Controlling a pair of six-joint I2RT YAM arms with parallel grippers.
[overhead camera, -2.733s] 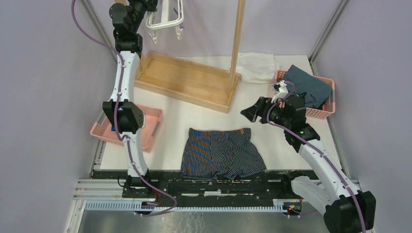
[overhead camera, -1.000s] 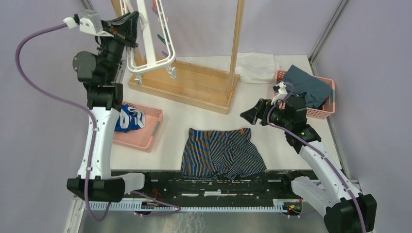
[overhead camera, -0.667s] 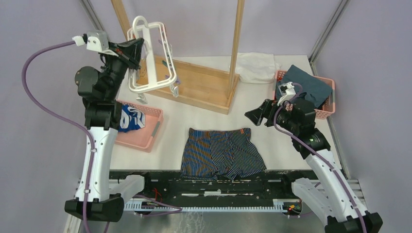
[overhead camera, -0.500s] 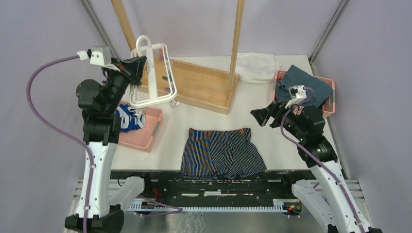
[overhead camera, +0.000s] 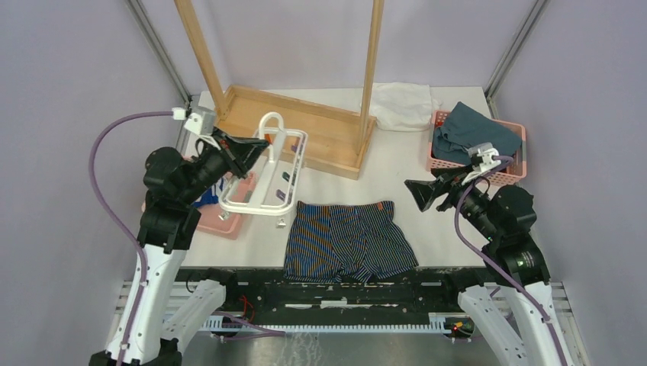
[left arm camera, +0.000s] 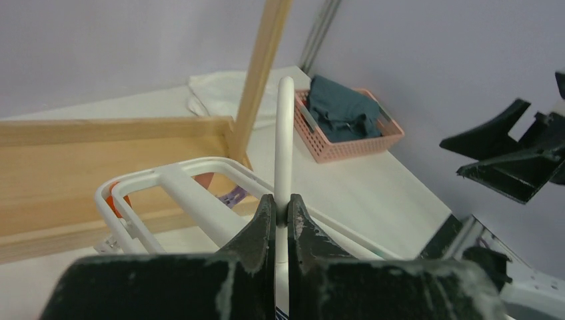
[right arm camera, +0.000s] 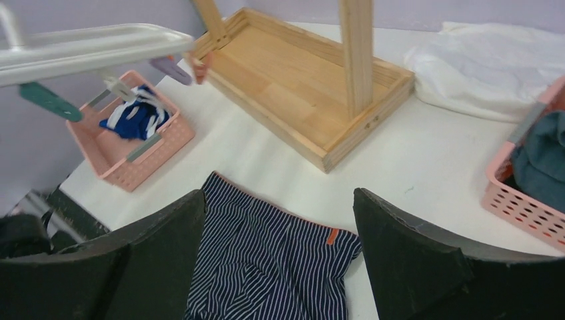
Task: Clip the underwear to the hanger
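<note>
Now, underwear (overhead camera: 351,240) flat — waistband far, hanger (left arm camera: 284,133) aloft, diagonal

Top view looks down from six o'clock, far off; left wrist faces three o'clock, right wrist ten, both close and sharing the rack (right arm camera: 300,93).

Clamps the left gripper (overhead camera: 258,144) tight on a raised, bent arm and spreads the right gripper (overhead camera: 418,192) wide
</note>
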